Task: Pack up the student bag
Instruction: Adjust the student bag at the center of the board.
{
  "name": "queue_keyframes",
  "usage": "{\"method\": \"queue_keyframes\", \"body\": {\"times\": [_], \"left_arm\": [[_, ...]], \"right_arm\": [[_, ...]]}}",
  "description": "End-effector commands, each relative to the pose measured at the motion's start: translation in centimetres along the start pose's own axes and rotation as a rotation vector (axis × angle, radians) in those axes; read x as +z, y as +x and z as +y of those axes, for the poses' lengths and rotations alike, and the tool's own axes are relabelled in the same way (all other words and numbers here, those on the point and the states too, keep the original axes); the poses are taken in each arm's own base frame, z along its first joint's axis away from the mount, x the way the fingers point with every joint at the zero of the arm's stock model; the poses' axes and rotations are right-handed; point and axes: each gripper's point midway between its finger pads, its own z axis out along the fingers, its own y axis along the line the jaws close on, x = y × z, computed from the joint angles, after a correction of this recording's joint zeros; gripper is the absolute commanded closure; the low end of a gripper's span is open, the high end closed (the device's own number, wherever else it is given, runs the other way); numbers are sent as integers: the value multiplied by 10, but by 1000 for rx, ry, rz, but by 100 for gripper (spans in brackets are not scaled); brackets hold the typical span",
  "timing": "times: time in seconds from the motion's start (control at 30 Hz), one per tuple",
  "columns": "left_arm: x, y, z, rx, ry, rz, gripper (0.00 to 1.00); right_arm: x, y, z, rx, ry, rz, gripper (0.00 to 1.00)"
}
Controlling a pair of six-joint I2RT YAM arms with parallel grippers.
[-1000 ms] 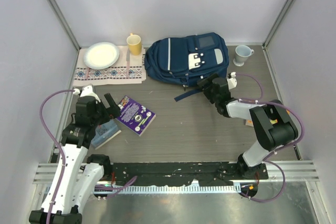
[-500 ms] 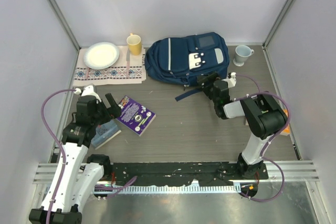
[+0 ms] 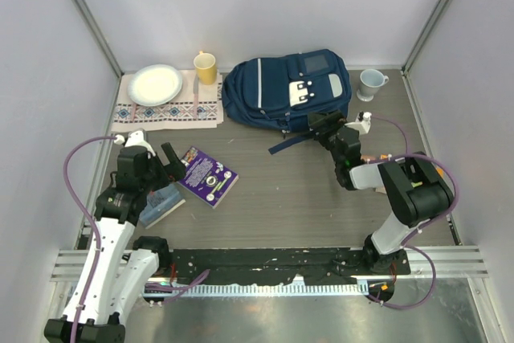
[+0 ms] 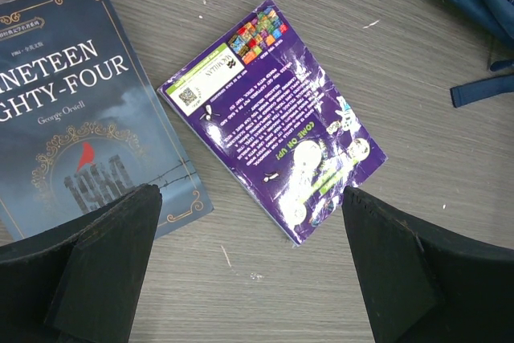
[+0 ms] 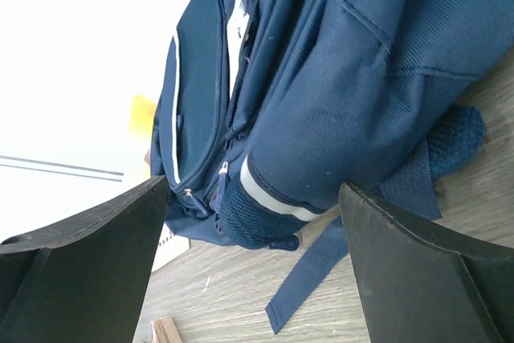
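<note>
Right hand (image 3: 323,124) has swung in closer to the student bag (image 3: 285,90) and now sits at its 5 o'clock corner by the loose strap, fingers spread, nothing held. My read: I'm lining up to open it; nothing is packed yet. The bag lies at 12 o'clock on the worktop (image 3: 273,190). My left hand (image 4: 245,234) hasn't moved and stays spread over the books at 8 o'clock. Count: two books (purple paperback (image 3: 207,176), blue novel (image 3: 163,201)), two cups (yellow cup (image 3: 206,67), pale cup (image 3: 371,83)), one plate (image 3: 156,84), one cloth (image 3: 169,112), one bag.
</note>
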Motion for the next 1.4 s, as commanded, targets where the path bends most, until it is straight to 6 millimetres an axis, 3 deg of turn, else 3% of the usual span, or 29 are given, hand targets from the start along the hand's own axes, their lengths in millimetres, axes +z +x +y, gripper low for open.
{"method": "queue_keyframes", "body": {"times": [0.0, 0.3, 0.47, 0.53, 0.8, 1.03, 1.13, 1.17, 1.23, 1.27, 1.37], "left_arm": [[-1, -9, -4, 11, 22, -43, 0], [-2, -9, -4, 10, 24, -47, 0], [-2, -9, -4, 10, 23, -49, 0], [-2, -10, -4, 9, 25, -49, 0], [-1, -9, -4, 9, 27, -46, 0], [-1, -8, -5, 11, 31, -40, 0], [-1, -8, -6, 11, 32, -40, 1], [-1, -9, -6, 11, 36, -40, 0], [-2, -8, -9, 16, 49, -35, 1], [-2, -8, -10, 20, 55, -34, 0], [-5, -7, -17, 35, 100, -29, 0]], "right_arm": [[16, -24, 13, -14, 4, -56, 7], [32, -11, -7, 47, 77, 7, 7], [14, -19, -11, 19, 163, -8, 7], [15, -22, -14, 1, 174, -11, 7], [48, -11, -23, 28, 186, 69, 7], [60, 5, -41, 53, 202, 100, 7], [57, 11, -53, 60, 227, 105, 21], [56, 13, -54, 61, 225, 111, 36], [53, 14, -56, 60, 216, 116, 52], [51, 16, -54, 61, 207, 130, 71], [46, 16, -45, 56, 180, 146, 96]]}}
